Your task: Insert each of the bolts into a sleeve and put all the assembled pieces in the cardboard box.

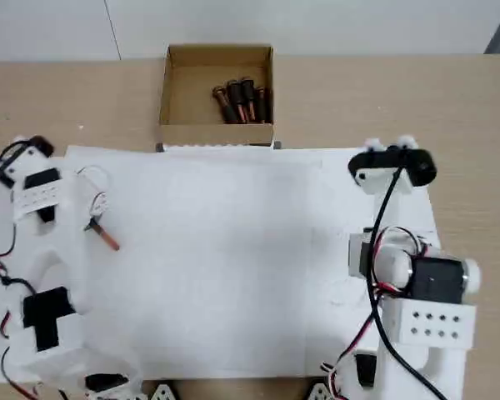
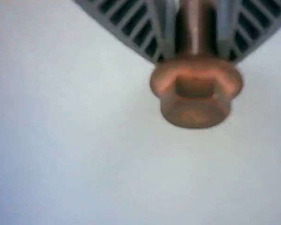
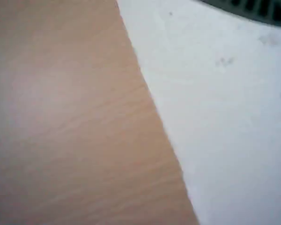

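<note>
The left end effector [image 1: 96, 222] hangs over the left part of the white sheet [image 1: 233, 267], closed on a copper-coloured bolt [image 1: 107, 237]. In the left wrist view its ribbed grey jaws press against both sides of the bolt's shaft, and the flanged hexagonal head [image 2: 195, 96] sticks out below them, above the sheet [image 2: 75, 154]. From the high view the bolt slants, with its head end pointing down towards the sheet; I cannot tell whether it touches the sheet.

The cardboard box [image 1: 177, 87] stands open on the wooden tabletop [image 1: 58, 92], just past the far edge of the sheet. Several dark and copper assembled pieces [image 1: 242, 102] lie close together in its right half.

The right arm [image 1: 421, 279] sits folded at the right side of the sheet. Only a dark ribbed edge of the right end effector [image 3: 253, 5] shows, over the sheet's edge where it meets the tabletop [image 3: 61, 122], so I cannot tell how far open it is.
</note>
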Robot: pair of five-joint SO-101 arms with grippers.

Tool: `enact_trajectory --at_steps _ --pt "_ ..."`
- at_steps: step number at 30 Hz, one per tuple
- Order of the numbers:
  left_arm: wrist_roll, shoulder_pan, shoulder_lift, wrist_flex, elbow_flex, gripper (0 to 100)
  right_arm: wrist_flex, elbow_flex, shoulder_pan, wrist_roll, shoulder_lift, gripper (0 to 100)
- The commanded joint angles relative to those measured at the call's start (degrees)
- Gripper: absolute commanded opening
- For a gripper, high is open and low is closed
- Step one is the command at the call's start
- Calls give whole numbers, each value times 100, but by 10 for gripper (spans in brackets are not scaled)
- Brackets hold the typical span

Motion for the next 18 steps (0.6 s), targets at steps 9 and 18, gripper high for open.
enact_trajectory --at_steps 9,18 --pt "-659 1196 -3051 589 -549 6 391 -782 -40 35 -251 4" --pt "-1029 2031 -4422 765 -541 6 -699 -299 -31 9 -1218 3"
